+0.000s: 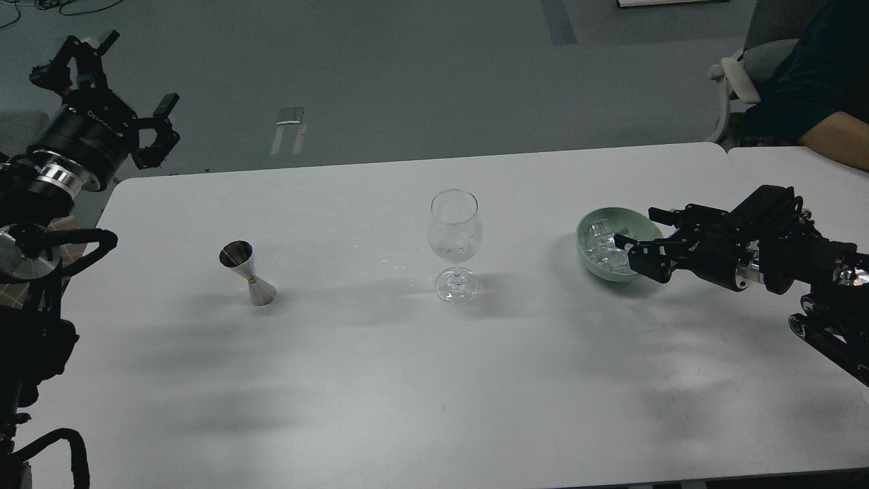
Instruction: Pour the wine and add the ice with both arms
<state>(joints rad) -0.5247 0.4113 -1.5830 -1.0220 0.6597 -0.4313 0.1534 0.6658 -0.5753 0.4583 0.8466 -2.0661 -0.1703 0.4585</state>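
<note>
White table (380, 394) under the head view. Left gripper (112, 88) hangs off the table's corner, fingers spread, empty. Steel jigger (247, 273) stands upright, then the wine glass (455, 244) mid-table. Ice (606, 244) fills the green bowl (588, 261); right gripper (635, 241) open over its rim.

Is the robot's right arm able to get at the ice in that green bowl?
Probably yes: the right tool hangs open at the green bowl's rim, with the ice uncovered and nothing between.

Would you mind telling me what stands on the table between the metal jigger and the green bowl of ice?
In the head view, only the stemmed glass stands between the jigger and bowl.
</note>
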